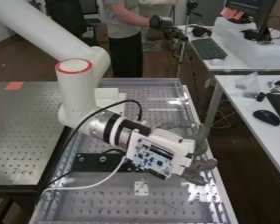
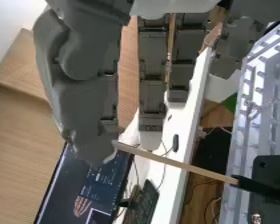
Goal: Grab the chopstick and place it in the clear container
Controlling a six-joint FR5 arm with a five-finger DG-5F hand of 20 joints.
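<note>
In the high view the dark grey hand point(image 1: 196, 172) is over the bench's right edge, low on the right of the arm's wrist. In the wrist view the hand point(image 2: 87, 85) has its thumb close beside one finger, the others hanging straight. From the thumb tip a thin wooden chopstick point(image 2: 174, 162) slants out, its near end partly hidden by the pinching tips. The chopstick's far end meets a black piece that overlaps the black bracket on the bench; whether they touch, I cannot tell. I cannot make out a clear container.
The perforated bench point(image 1: 97, 207) carries a black bracket point(image 1: 91, 162) under the cables and a small white plate point(image 1: 141, 188). To the right stands a white desk point(image 1: 240, 107) with a mouse point(image 1: 266, 117) and a clear bag. A dark screen point(image 2: 84, 192) shows in the wrist view.
</note>
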